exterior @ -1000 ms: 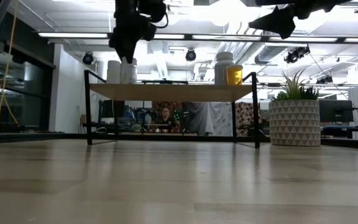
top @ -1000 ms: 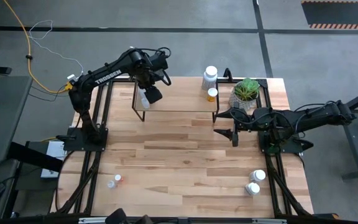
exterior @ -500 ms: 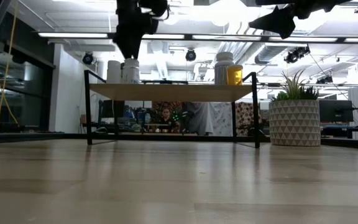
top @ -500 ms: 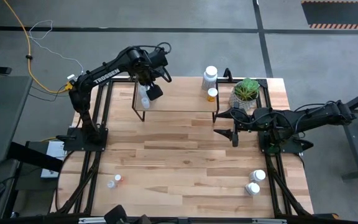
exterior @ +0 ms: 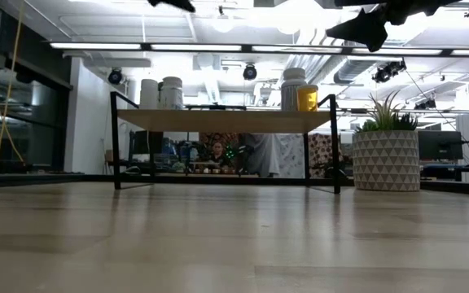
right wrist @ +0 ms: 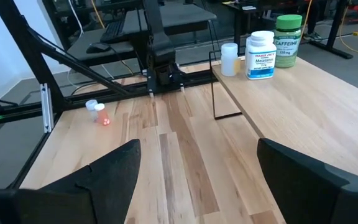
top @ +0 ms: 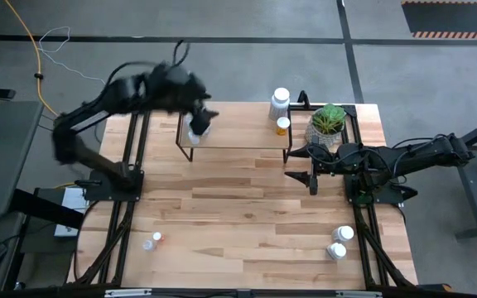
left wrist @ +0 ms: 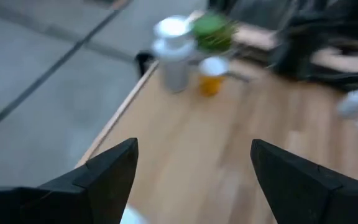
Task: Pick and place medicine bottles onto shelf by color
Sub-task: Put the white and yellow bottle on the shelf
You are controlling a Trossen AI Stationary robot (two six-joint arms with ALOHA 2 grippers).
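- Currently your left tool [top: 199, 116] hangs over the left end of the shelf [top: 238, 136], its fingers [left wrist: 104, 177] spread wide and holding nothing; the arm shows blurred in the high view.
- Your right tool [top: 305, 165] sits above the tabletop [top: 247, 215] just in front of the shelf's right end, fingers [right wrist: 114, 171] spread apart and empty.
- On the shelf's left end, the low view shows two white bottles [exterior: 160, 93] standing upright side by side. In the right wrist view a small white bottle, a labelled white bottle [right wrist: 261, 55] and a green bottle [right wrist: 287, 40] stand at that same end.
- On the shelf's right end stand a larger white bottle [top: 280, 104] and, just beside it, a yellow bottle [top: 282, 125] with a white cap, both upright.
- A potted plant [top: 329, 122] stands on the tabletop to the right of the shelf, near the right arm.
- Still on the tabletop: two small bottles, one white and one red with a white cap [top: 152, 242], near the front left, and two white-capped bottles [top: 339, 242] near the front right, close together.
- You cannot tell from these views whether those front bottles stand or lie.
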